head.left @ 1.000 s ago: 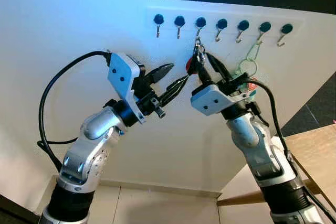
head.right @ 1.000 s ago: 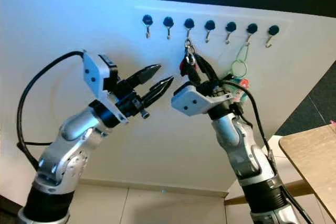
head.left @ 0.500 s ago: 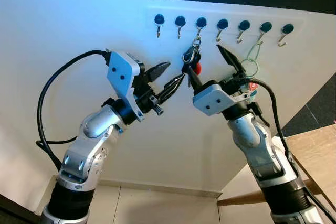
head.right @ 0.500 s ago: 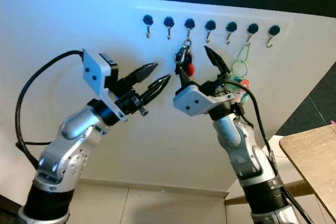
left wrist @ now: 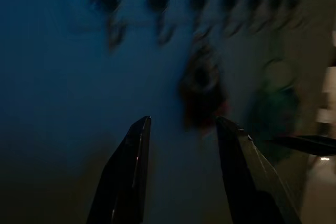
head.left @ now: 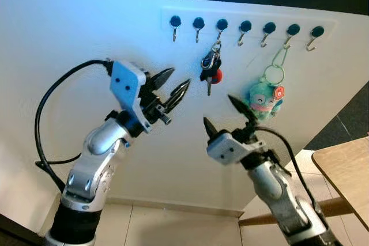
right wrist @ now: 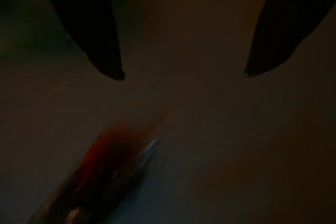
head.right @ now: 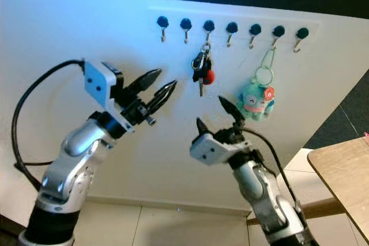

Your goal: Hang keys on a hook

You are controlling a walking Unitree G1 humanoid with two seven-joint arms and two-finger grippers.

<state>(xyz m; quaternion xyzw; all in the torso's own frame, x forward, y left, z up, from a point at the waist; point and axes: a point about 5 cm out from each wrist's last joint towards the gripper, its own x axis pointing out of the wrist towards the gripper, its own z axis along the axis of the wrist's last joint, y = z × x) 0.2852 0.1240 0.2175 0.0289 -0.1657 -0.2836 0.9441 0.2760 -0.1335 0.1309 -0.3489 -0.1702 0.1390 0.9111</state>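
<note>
A bunch of keys [head.left: 211, 72] with a red fob hangs from the third hook [head.left: 220, 28] in a row of black-knobbed hooks on the white wall. My right gripper [head.left: 220, 112] is open, below and a little right of the keys, clear of them. My left gripper [head.left: 176, 83] is open too, left of the keys at about their height, holding nothing. The left wrist view shows the keys [left wrist: 202, 90] blurred beyond its fingers [left wrist: 128, 174]. In the right wrist view the red fob [right wrist: 107, 153] is a dim blur.
A teal plush keychain [head.left: 264, 98] on a green loop hangs from the sixth hook [head.left: 290, 34]. Other hooks in the row are bare. A wooden table corner [head.left: 346, 168] stands at the lower right. Pale floor tiles [head.left: 173, 226] lie below the wall.
My right gripper let go of the keys, opened and dropped down away from the hook. The keys now hang free. My left arm drew back slightly to the left.
</note>
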